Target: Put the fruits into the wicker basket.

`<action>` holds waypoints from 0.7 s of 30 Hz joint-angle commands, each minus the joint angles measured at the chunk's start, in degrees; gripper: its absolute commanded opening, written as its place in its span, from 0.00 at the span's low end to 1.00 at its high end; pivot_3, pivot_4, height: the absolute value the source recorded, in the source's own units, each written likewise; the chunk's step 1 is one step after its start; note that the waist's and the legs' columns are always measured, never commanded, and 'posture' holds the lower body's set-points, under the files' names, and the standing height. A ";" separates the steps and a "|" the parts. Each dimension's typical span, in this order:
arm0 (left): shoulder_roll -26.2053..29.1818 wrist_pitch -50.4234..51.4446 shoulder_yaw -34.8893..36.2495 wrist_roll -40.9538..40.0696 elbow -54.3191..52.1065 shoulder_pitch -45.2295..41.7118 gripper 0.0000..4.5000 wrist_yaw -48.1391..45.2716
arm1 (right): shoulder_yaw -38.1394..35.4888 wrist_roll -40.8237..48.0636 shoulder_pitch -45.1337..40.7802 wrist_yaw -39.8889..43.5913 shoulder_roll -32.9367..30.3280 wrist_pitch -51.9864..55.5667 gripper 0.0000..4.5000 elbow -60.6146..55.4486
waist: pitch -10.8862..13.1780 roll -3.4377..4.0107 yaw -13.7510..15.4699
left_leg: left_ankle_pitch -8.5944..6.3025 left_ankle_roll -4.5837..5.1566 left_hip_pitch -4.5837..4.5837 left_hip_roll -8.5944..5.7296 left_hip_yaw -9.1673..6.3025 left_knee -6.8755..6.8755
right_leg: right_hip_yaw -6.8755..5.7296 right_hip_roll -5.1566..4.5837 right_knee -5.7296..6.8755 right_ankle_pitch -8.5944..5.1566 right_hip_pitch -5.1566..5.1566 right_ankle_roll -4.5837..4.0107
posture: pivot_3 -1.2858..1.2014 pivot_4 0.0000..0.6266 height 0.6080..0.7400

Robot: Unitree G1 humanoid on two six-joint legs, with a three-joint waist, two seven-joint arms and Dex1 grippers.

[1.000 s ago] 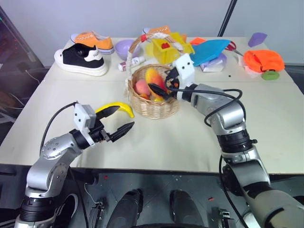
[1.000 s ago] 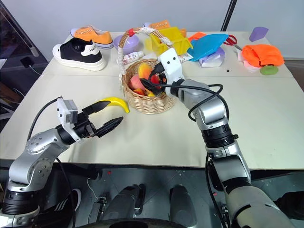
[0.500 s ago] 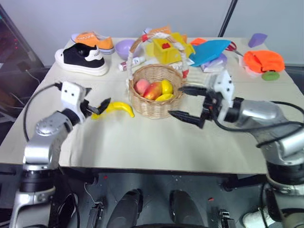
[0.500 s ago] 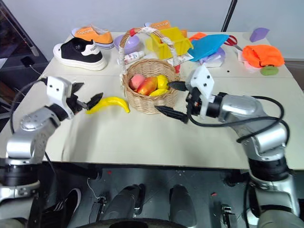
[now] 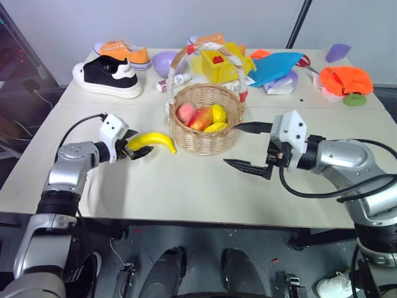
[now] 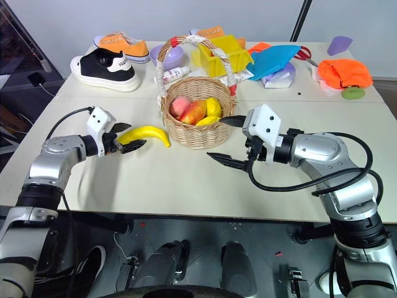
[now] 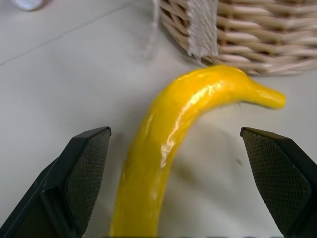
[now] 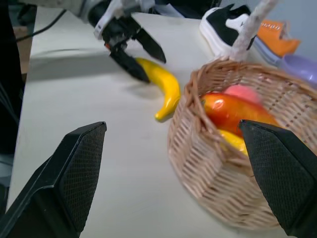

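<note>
Our left hand (image 5: 138, 149) is spread wide around the near end of the banana (image 5: 153, 141), one finger on each side of it and neither one touching in the left wrist view. Our right hand (image 5: 245, 146) hangs empty and equally spread just beside the wicker basket (image 5: 207, 139), on the side away from the banana.

The banana lies flat on the tabletop (image 5: 186, 186), its far tip nearly at the basket wall. The mango (image 5: 200, 118), the peach (image 5: 185, 112) and the lemons (image 5: 218, 114) sit inside the basket already, so we judge the banana to be the last fruit out.

We expect it to be light and rigid, a hollow toy with a glossy skin that shines in the left wrist view (image 7: 168, 148). That gloss suggests it may slide between the fingers (image 7: 79, 173), and the curve means a pinch near a tapered end could squirt it out or let it swing. We would close across the thick middle of the body, square to its length, where the sides are fullest. It should take a firm squeeze without harm. The basket's tall handle (image 5: 205, 49) arches over the opening, so we would bring the banana in beside it.
</note>
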 commanded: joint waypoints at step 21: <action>-1.99 -2.35 6.91 -2.36 -10.25 8.35 0.13 0.58 | -0.93 -2.75 -0.59 -1.69 0.47 -4.73 1.00 1.98 | -0.01 -0.01 -0.27 | 0.00 0.01 0.01 0.02 0.00 0.01 | 0.04 0.01 0.07 0.02 -0.03 0.04 | 0.52 0.24 1.00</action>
